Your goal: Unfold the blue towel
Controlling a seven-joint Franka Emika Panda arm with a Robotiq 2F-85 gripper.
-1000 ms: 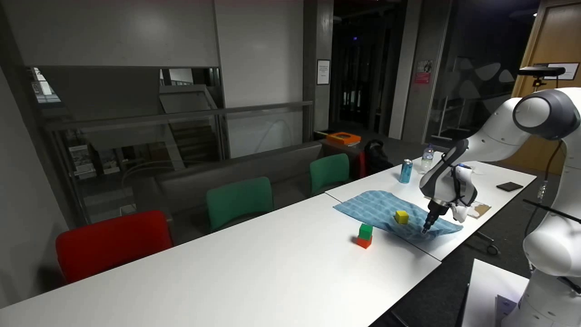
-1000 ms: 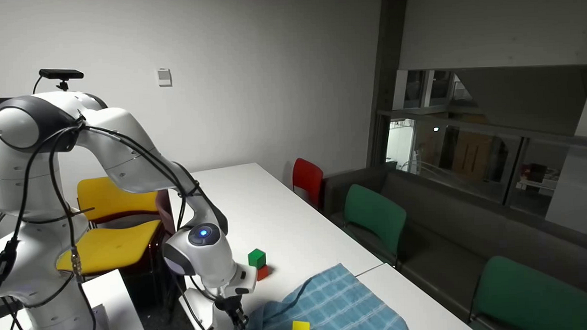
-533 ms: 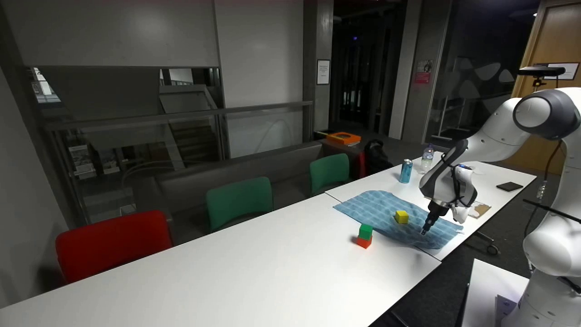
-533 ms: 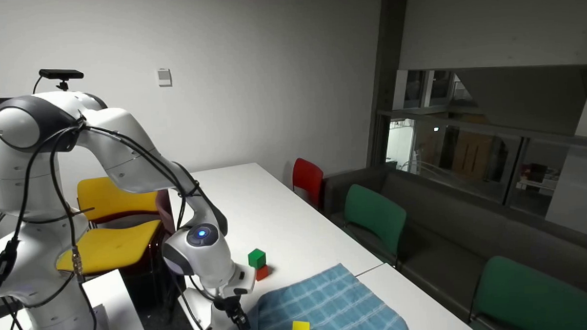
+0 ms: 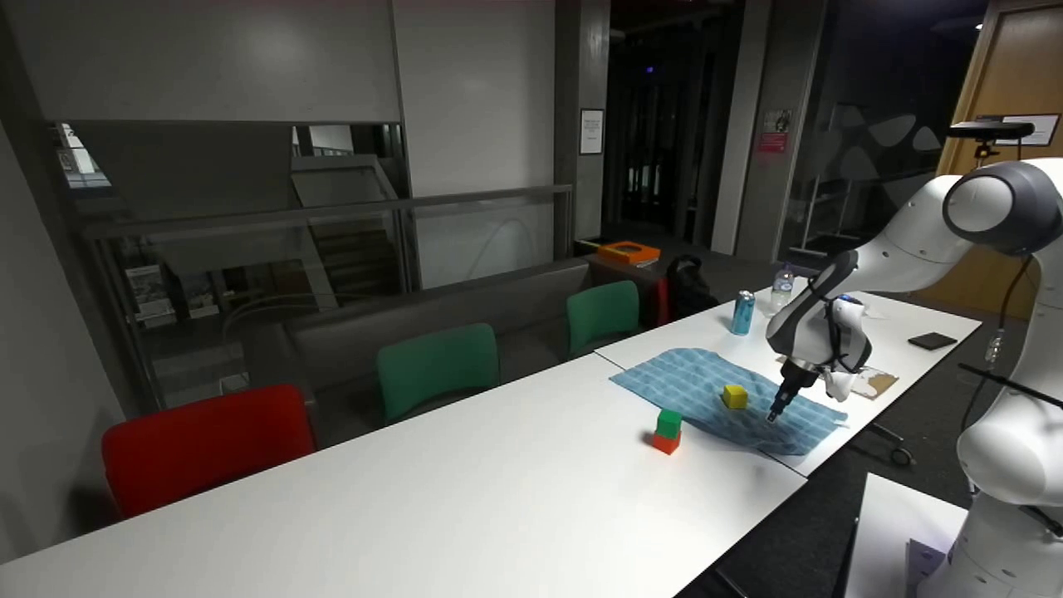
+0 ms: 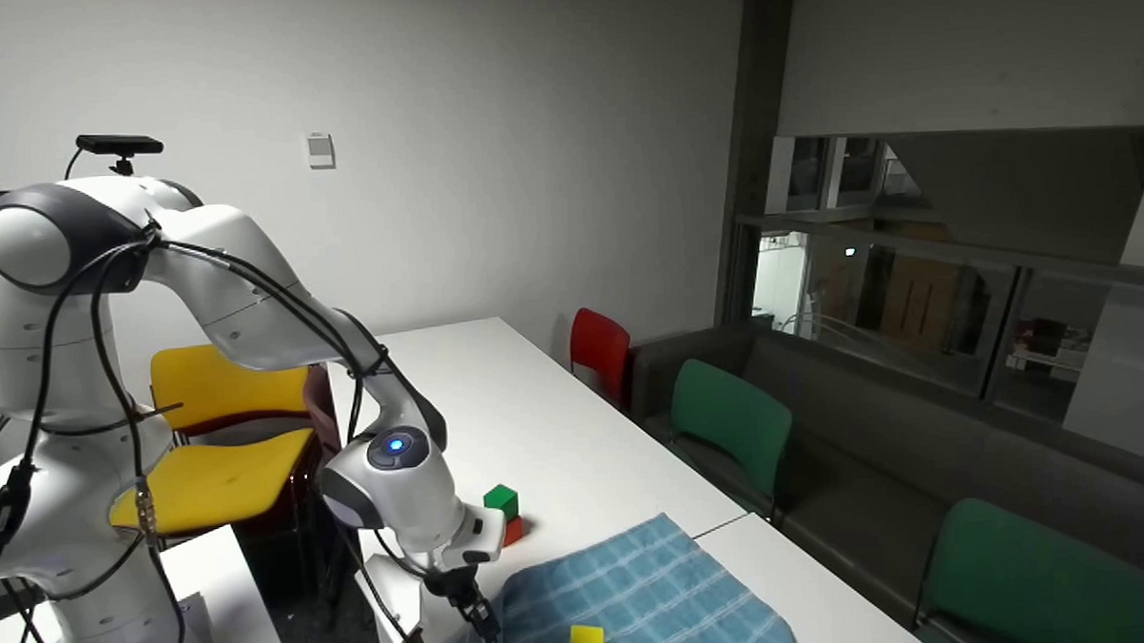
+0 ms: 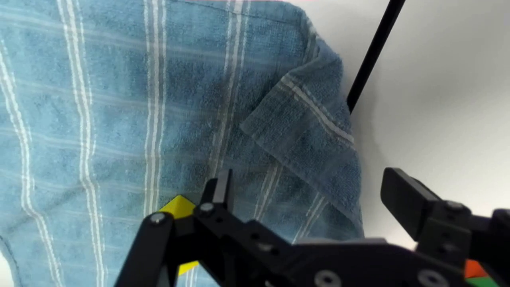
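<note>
Right, my end effector (image 7: 306, 183) is released, jaws wide apart, nothing in their grip. The blue towel (image 7: 187, 91) fills the left and middle of the wrist view, spread over the bench (image 7: 430, 99) but for one turned-over flap (image 7: 306, 135) just right of centre, its tip pointing left. I judge that flap to be the piece left to undo. To do it well, I want one finger under the free edge near the tip, a pinch on the upper layer only, then a slight lift and a low carry toward the right of the frame, across its own fold. Catching both layers would probably drag the yellow block (image 7: 178, 207), lower left of centre, along with the cloth. The red block (image 7: 474, 269) and green block (image 7: 482, 282), lower right, want room too.

As for pose, in an exterior view my arm (image 5: 913, 249) arches in from the right edge, the elbow (image 5: 996, 203) high, the wrist bent down and the end effector slanting toward the lower left over the towel. The fingertips are clear of the cloth.
</note>
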